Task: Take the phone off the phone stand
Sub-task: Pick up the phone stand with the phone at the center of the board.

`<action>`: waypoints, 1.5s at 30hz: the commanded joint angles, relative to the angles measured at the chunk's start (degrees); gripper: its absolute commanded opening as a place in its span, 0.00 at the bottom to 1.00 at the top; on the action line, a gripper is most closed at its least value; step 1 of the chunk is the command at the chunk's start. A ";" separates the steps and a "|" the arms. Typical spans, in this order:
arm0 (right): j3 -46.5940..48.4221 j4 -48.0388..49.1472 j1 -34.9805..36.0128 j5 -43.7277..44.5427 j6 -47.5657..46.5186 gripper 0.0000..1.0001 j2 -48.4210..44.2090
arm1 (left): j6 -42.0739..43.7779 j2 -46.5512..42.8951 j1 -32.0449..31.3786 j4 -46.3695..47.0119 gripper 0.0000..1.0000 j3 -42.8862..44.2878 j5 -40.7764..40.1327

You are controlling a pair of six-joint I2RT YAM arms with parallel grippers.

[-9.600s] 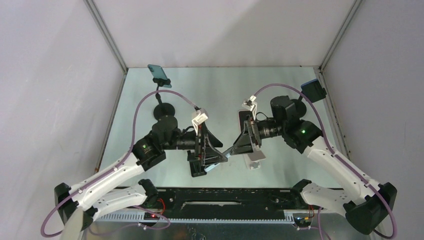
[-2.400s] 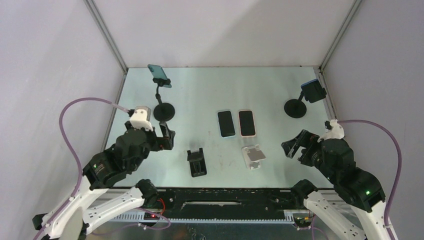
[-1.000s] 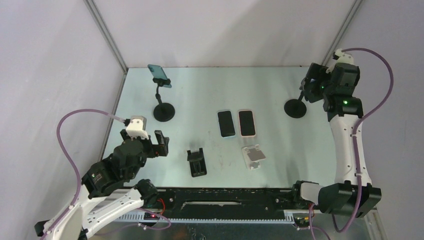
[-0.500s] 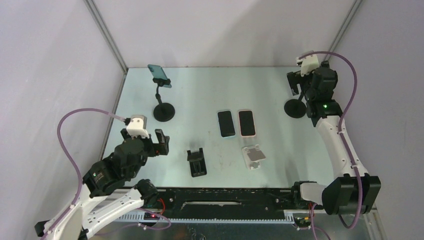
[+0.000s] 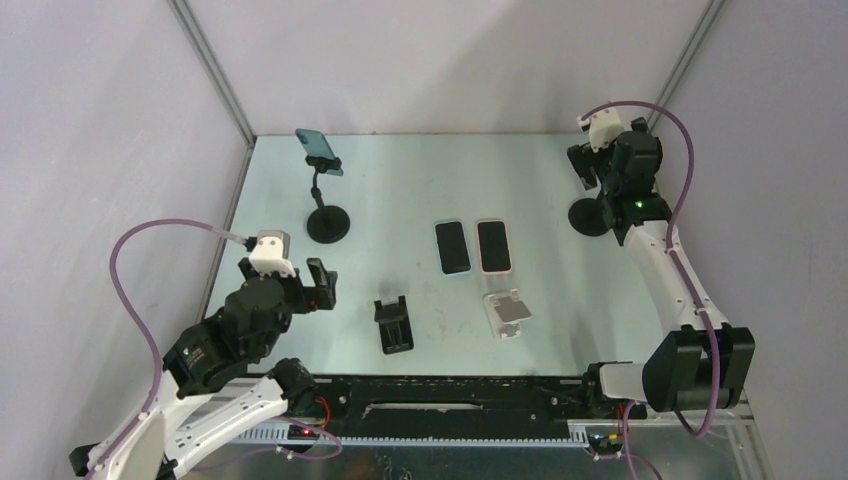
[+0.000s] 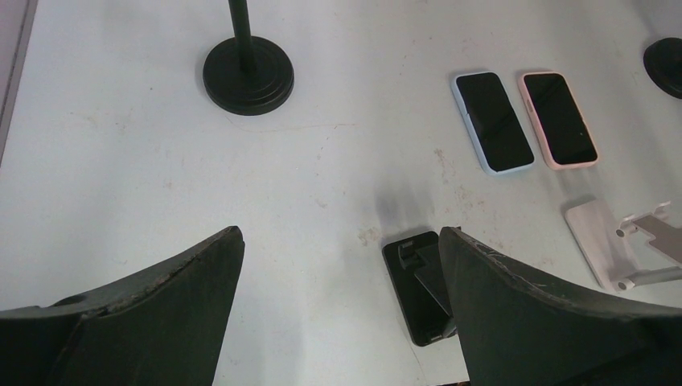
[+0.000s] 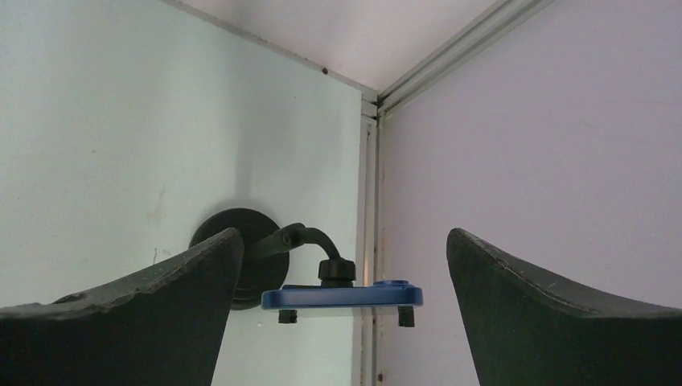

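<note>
By my reckoning the job was only partly done. A pale-blue phone and a pink phone lay flat, side by side, near the middle of the table. Just toward 6 o'clock from them stood a black folding stand and a white folding stand, both bare.

Two handsets were not yet freed. A teal phone sat clamped on a tall stand at 11 o'clock, with nothing near it. A blue phone sat in the cradle of a second tall stand at 2 o'clock, hard by the right wall.

The right gripper hung over that blue phone, its fingers spread wide to either side of it and touching nothing. The grasp and the lift were left to do.

The left gripper hung high at 8 o'clock, its fingers also apart and holding nothing.

The table was a pale, matte sheet with faint scuffs and smudges. Plain grey walls closed it in on three sides, with metal rails running up the far corners.
</note>
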 commanded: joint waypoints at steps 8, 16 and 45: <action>0.78 -0.73 -1.80 2.29 2.59 1.00 1.12 | 1.02 -0.71 0.64 1.41 0.98 -0.51 -0.44; 0.77 -1.41 -1.82 2.93 2.35 1.00 2.21 | 1.09 -0.76 0.62 1.46 0.98 -0.52 -0.35; -2.14 2.12 -1.82 4.10 1.31 0.57 3.32 | 1.00 -1.41 0.65 1.45 0.98 -0.69 -0.52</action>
